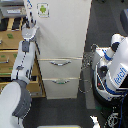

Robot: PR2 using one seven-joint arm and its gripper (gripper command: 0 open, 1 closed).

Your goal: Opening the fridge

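The tall white fridge (62,35) stands in the middle of the exterior view. Its large upper door carries a small green-figure sticker (43,9). Below are two drawers with silver bar handles, the upper (60,63) and the lower (60,81). The door and both drawers look shut. My working arm reaches up from the bottom of the view's left. Its gripper (30,20) is at the left edge of the upper door, near the top. The fingers are small and blurred, so I cannot tell whether they are open or holding the door edge.
A tan wooden drawer cabinet (9,42) stands against the fridge on the exterior view's left, behind my arm. A second white arm and robot body (114,67) with cables is on the view's right. The floor (60,110) is dark.
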